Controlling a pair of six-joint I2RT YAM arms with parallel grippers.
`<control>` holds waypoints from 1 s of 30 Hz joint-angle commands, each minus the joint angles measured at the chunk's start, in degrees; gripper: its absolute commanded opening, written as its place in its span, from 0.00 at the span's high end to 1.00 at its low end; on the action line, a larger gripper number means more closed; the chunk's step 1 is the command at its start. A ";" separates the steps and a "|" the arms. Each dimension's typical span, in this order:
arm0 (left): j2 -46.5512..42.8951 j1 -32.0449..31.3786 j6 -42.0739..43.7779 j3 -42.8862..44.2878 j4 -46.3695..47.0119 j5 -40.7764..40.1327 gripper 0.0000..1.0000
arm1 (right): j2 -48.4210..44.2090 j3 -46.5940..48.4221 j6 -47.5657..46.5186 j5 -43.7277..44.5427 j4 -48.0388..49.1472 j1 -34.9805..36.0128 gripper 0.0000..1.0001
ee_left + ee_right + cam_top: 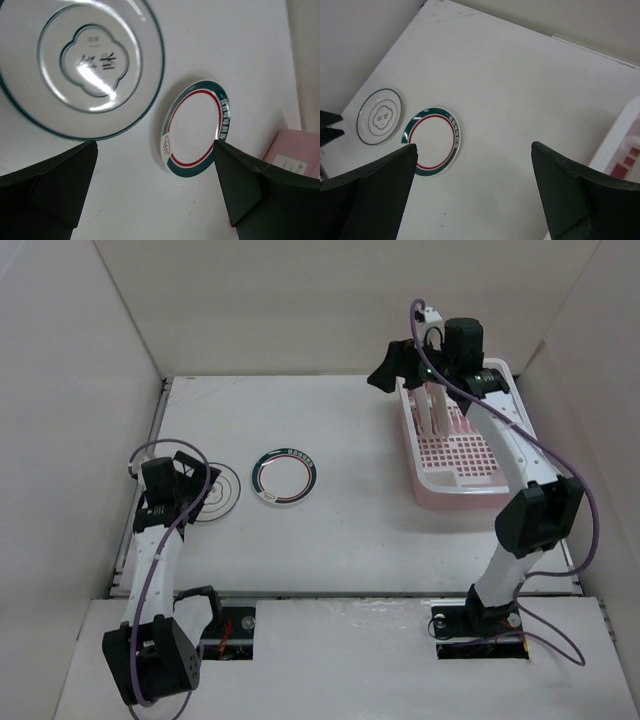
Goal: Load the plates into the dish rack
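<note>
Hovering over ring plate (82,65), left gripper (155,147) spread apart, right gripper (474,147) apart, raised beside dish rack (455,455)

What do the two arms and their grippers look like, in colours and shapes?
Both the left arm and the right arm have white links, black joint housings and a loose purple cable. The left gripper and the right gripper have black, wedge-shaped fingers.
</note>
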 commanded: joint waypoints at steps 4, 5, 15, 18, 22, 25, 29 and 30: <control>-6.85 2.20 -8.64 -1.39 -12.75 -6.79 0.00 | 6.77 15.88 4.41 -6.23 3.88 2.87 0.00; -7.56 2.20 -11.26 -1.39 -14.79 -7.76 0.00 | 7.39 15.88 5.73 -6.85 6.23 2.87 0.00; -13.28 2.20 -22.00 -11.49 -17.12 -9.26 0.00 | 12.31 17.55 13.47 -12.12 11.71 3.93 0.00; -14.59 2.20 -25.34 -15.01 -11.15 -8.03 0.02 | 12.93 17.55 14.70 -12.83 13.03 3.93 0.00; -16.79 2.20 -26.49 -15.72 -8.23 -10.22 0.04 | 13.46 17.55 15.41 -14.40 14.16 3.93 0.00; -16.80 2.20 -26.49 -15.72 -7.61 -12.24 0.06 | 13.98 16.95 15.94 -14.94 14.69 3.40 0.00; -14.26 2.20 -27.10 -17.21 -5.24 -13.74 0.10 | 14.60 16.94 16.55 -15.99 15.22 3.40 0.00; -13.73 2.20 -27.11 -18.69 -4.45 -13.74 0.12 | 14.60 17.46 16.55 -15.99 15.22 3.40 0.00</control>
